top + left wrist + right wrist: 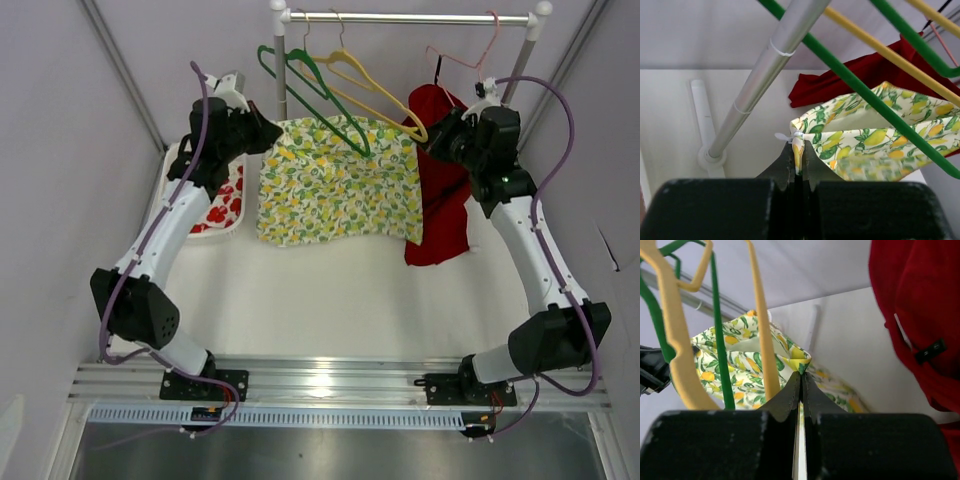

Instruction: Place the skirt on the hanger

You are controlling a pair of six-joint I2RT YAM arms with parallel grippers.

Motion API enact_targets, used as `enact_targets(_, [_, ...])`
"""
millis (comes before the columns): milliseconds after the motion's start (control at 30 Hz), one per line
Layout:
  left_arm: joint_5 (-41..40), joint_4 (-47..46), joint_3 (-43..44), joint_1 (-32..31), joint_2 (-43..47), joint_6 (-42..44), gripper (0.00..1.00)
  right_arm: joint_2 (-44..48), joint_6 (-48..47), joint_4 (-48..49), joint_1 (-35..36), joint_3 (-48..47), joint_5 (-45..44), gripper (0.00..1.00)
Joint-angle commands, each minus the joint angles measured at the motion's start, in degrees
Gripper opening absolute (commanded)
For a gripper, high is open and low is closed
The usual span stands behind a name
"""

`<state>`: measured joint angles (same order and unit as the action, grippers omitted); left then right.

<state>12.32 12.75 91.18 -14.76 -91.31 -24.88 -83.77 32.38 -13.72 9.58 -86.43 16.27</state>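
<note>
White desk below a clothes rail: the lemon-print skirt hangs stretched near the far edge. The left fingers and right fingers are each clamped tight on a waistband corner. The green hanger and yellow hanger cross just above, so the waistband could snag both. Either thin pinch might also slip and drop a corner.

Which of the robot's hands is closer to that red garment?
The right hand: it pinches the skirt by a corner right beside the red garment. The left hand holds the opposite corner, on the far side from it.
</note>
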Motion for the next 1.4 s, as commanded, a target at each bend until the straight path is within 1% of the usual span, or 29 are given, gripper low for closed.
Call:
enact_targets(0, [3.59, 0.43, -0.37, 0.26, 3.76, 1.94, 0.0, 2.9, -0.13, -0.52, -0.18, 0.54, 1.66, 0.03])
enact_targets(33, [4.2, -0.27, -5.17, 0.26, 6.73, 1.6, 0.0, 5.52, 0.4, 0.26, -0.09, 3.09, 1.57, 0.03])
enact_targets(67, [4.38, -3.14, -11.14, 0.26, 8.5, 1.25, 0.0, 7.02, 0.58, 0.53, -0.01, 9.03, 1.74, 0.03])
enact_targets(100, [4.47, -4.57, -17.37, 0.18, 10.34, 0.2, 0.0, 8.87, 0.93, 0.88, 0.08, 12.66, 1.83, 0.03])
enact_targets(133, [4.56, -5.19, -23.09, 0.26, 12.27, -0.51, 0.0, 12.71, 1.45, 1.41, 0.08, 16.35, 1.66, 0.03])
enact_targets(167, [5.34, -5.89, -25.93, -0.09, 15.43, -0.95, 0.0, 14.75, 2.15, 1.67, 0.34, 20.04, 1.57, 0.03])
enact_targets(200, [5.44, -7.64, -31.88, -0.35, 17.2, -2.35, 0.0, 16.86, 2.42, 1.76, 0.96, 27.3, 1.13, 0.04])
enact_targets(233, [5.26, -8.53, -37.77, -0.87, 18.96, -3.32, 0.0, 20.8, 2.86, 1.24, 1.22, 30.76, 0.43, 0.04])
enact_targets(267, [4.57, -9.4, -40.87, -2.71, 22.28, -4.29, 0.04, 22.92, 3.99, 1.32, 1.31, 34.1, -0.01, 0.05])
enact_targets(300, [3.69, -10.28, -46.21, -3.94, 23.88, -5.51, 0.08, 25.03, 4.53, 1.58, 1.84, 41.1, -0.01, 0.08])
enact_targets(333, [2.03, -10.21, -50.88, -5.26, 25.37, -6.13, 0.12, 27.23, 5.23, 1.33, 2.28, 44.39, -0.27, 0.12])
enact_targets(367, [0.36, -10.29, -53.01, -7.71, 26.87, -6.66, 0.21, 31.17, 5.85, 1.06, 2.72, 47.21, -0.54, 0.16])
enact_targets(400, [-1.57, -9.94, -56.51, -8.34, 29.58, -8.06, 0.33, 33.3, 6.55, 0.36, 3.24, 52.11, -0.89, 0.28])
enact_targets(433, [-2.2, -9.85, -59.16, -8.79, 30.83, -8.6, 0.46, 35.14, 6.99, -1.21, 4.47, 53.9, -1.59, 0.36])
enact_targets(467, [-2.64, -9.68, -59.97, -9.14, 32.32, -9.04, 0.61, 38.82, 7.34, -1.92, 4.83, 55.31, -2.12, 0.51])
enact_targets(500, [-3.34, -9.59, -61.37, -9.23, 35.29, -9.39, 0.64, 40.59, 7.69, -2.36, 5.09, 56.45, -2.21, 0.57])
enact_targets(533, [-3.79, -9.24, -61.73, -9.23, 36.71, -9.39, 0.66, 42.18, 7.78, -3.76, 5.35, 57.51, -2.56, 0.61])
enact_targets(567, [-4.05, -8.72, -61.56, -9.32, 37.86, -9.39, 0.71, 43.59, 7.78, -4.47, 5.62, 57.52, -3.08, 0.66])
enact_targets(600, [-4.66, -8.01, -60.69, -9.32, 39.35, -8.87, 0.72, 45.25, 7.61, -5.26, 5.71, 57.34, -3.44, 0.71])
enact_targets(700, [-4.76, -5.11, -57.35, -9.32, 40.15, -7.9, 0.72, 45.45, 6.38, -8.16, 5.8, 55.06, -4.66, 0.72])
enact_targets(833, [-4.23, -2.65, -52.95, -9.32, 39.54, -6.85, 0.7, 44.04, 4.89, -8.7, 5.97, 51.72, -5.81, 0.71])
enact_targets(867, [-4.14, -1.95, -52.6, -9.32, 39.37, -6.76, 0.67, 43.69, 4.19, -8.7, 5.97, 49.98, -6.07, 0.7])
enact_targets(933, [-4.05, -1.16, -51.46, -9.32, 39.36, -6.84, 0.65, 42.03, 3.57, -8.7, 6.15, 48.3, -6.17, 0.7])
enact_targets(967, [-4.05, -0.63, -51.45, -9.32, 39.28, -7.02, 0.61, 41.5, 2.78, -8.7, 6.24, 46.9, -6.43, 0.7])
enact_targets(1167, [-5.72, 0.34, -51.8, -9.58, 40.77, -7.2, 0.6, 38.59, 1.9, -7.56, 6.5, 46.0, -6.52, 0.69])
enact_targets(1233, [-6.08, 0.34, -50.66, -9.67, 41.12, -7.28, 0.6, 38.24, 1.9, -6.77, 6.94, 45.74, -6.78, 0.69])
enact_targets(1300, [-6.95, 0.43, -49.17, -9.84, 41.12, -7.37, 0.6, 37.1, 1.2, -6.85, 7.38, 44.34, -7.48, 0.69])
enact_targets(1367, [-7.13, 0.43, -47.68, -10.02, 41.04, -7.28, 0.6, 35.44, 0.32, -7.29, 8.34, 40.92, -8.18, 0.69])
